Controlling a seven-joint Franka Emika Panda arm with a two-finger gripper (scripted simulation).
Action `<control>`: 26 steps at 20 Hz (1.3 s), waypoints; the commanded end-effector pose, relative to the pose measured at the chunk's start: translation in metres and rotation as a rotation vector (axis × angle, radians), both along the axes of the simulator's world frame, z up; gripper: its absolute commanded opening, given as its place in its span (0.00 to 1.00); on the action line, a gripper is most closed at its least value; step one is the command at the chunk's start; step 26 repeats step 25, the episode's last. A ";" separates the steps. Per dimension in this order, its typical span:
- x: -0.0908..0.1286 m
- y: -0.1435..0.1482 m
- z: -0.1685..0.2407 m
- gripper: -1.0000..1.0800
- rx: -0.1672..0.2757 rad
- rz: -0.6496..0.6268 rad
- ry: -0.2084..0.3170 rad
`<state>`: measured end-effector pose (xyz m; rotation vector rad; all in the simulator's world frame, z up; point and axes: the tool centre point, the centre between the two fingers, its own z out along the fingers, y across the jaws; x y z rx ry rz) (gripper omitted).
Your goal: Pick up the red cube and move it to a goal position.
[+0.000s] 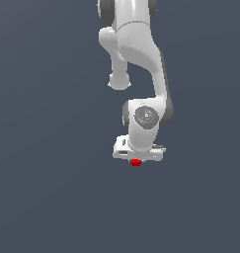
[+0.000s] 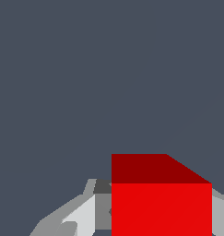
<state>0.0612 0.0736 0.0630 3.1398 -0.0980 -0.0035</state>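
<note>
Red cube [image 1: 136, 162] seated between fingers [image 2: 83, 216] of gripper [image 1: 137, 159], protruding just below white hand. Jaws closed on cube faces per wrist view. Arm [image 1: 141, 54] descending from above against plain grey background.

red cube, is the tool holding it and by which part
Seemingly yes: the red cube sits between the tool's fingers, flanked on two opposite sides. Actual contact cannot be confirmed.

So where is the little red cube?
In the exterior view, the small matte red cube sits just below centre, right under the white gripper, between its fingers.
</note>
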 end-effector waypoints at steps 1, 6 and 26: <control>-0.004 -0.008 0.019 0.00 0.000 0.000 -0.002; -0.016 -0.027 0.067 0.00 0.000 0.000 -0.002; -0.039 -0.071 0.180 0.00 0.001 -0.001 -0.002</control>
